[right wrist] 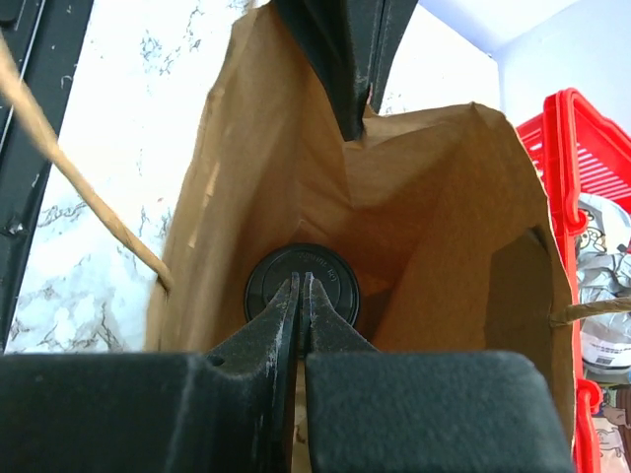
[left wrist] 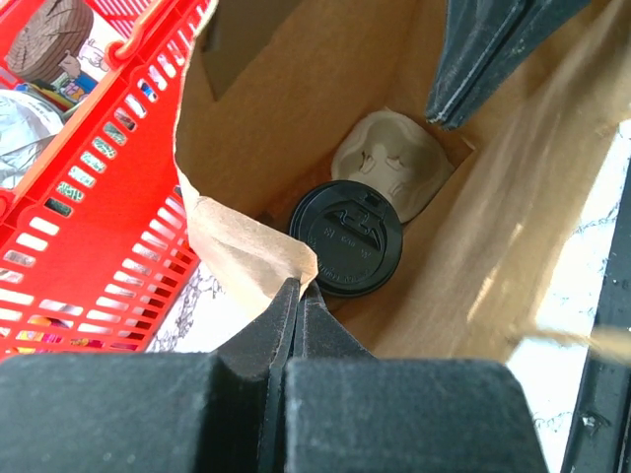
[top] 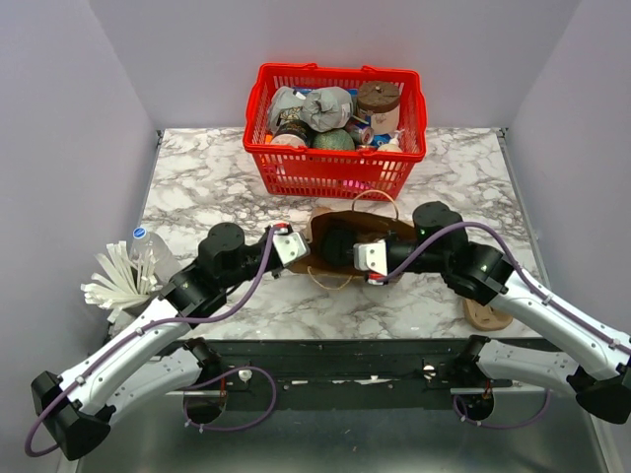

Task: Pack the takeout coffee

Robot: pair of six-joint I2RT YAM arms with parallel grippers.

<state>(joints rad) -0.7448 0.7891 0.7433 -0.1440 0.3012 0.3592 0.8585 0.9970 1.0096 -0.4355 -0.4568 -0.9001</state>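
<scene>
The takeout coffee stands at the bottom of an open brown paper bag (top: 386, 226) in the middle of the table. Only its round black lid (left wrist: 345, 236) (right wrist: 303, 286) shows. A cream pulp cup holder (left wrist: 392, 163) sits beside it inside the bag. My left gripper (left wrist: 299, 286) (top: 306, 243) is shut on the bag's left rim, pinching a fold of paper. My right gripper (right wrist: 304, 279) (top: 340, 246) reaches over the opposite rim into the bag, its jaws almost together with nothing between them. Each gripper's fingers show on the far side in the other wrist view.
A red basket (top: 335, 158) full of groceries, including a brown-lidded tub (top: 379, 99), stands just behind the bag. A clear water bottle (top: 146, 246) and a bunch of white utensils (top: 116, 281) are at the left edge. A flat brown piece (top: 486, 315) lies near the front right.
</scene>
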